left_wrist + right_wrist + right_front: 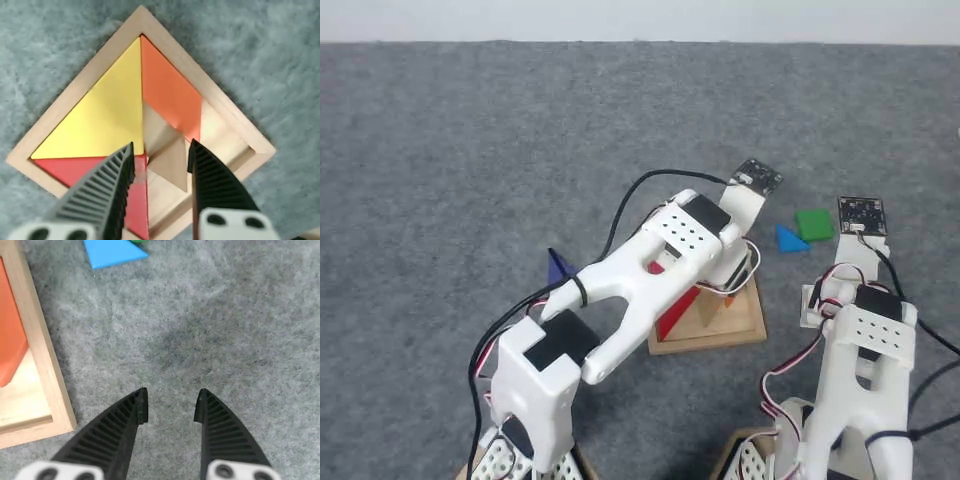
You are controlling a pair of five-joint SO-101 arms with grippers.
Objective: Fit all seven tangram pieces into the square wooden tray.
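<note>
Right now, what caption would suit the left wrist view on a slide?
Open left claw over wooden tray holding yellow triangle, orange piece, red piece.

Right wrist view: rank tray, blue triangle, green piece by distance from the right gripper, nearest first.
1. The tray: its corner lies beside the right gripper.
2. The blue triangle: ahead on the carpet.
3. The green piece: just beyond the blue triangle.
</note>
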